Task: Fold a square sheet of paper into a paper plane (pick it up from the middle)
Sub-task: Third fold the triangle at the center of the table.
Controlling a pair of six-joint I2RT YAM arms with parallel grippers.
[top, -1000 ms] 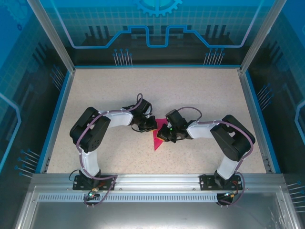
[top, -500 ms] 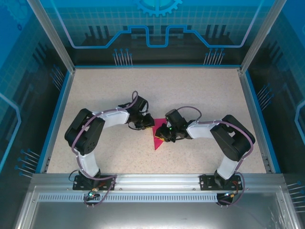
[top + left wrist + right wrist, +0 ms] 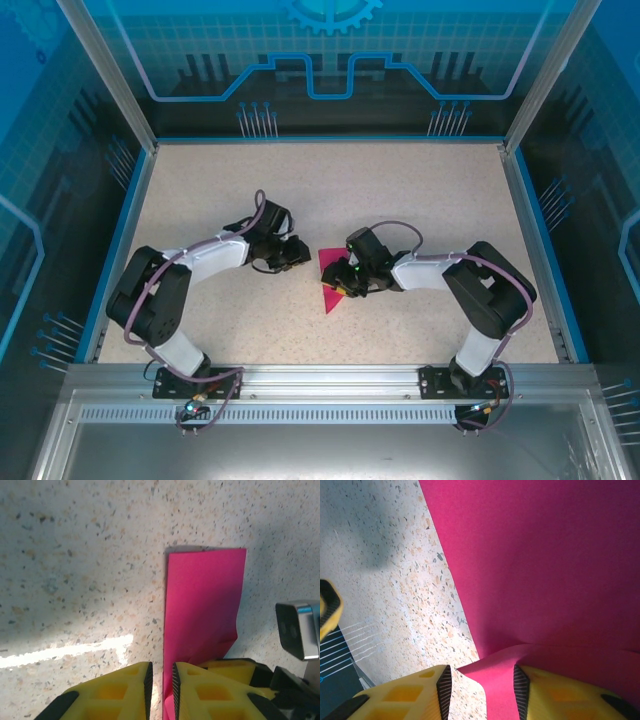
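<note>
The magenta square sheet of paper (image 3: 328,298) lies folded on the speckled table, narrow and pointed toward the near edge. In the left wrist view the paper (image 3: 202,605) shows as a flat strip ahead of my left gripper (image 3: 161,680), whose jaws stand a narrow gap apart with nothing pinched. From above, the left gripper (image 3: 292,261) sits just left of the sheet. My right gripper (image 3: 338,285) hovers over the sheet's right side, open. A raised flap of the paper (image 3: 545,555) curls up between the right gripper's (image 3: 480,685) pads and touches one of them.
The speckled table (image 3: 250,190) is ringed by a blue rim and dark walls (image 3: 540,230) with blue patterns. An aluminium rail (image 3: 320,400) runs along the near edge behind the arm bases. The right wrist camera (image 3: 299,629) pokes into the left wrist view beside the paper.
Both grippers have opened from shut. The left arm has drawn back to the left, off the paper. The right gripper stays over the paper.
</note>
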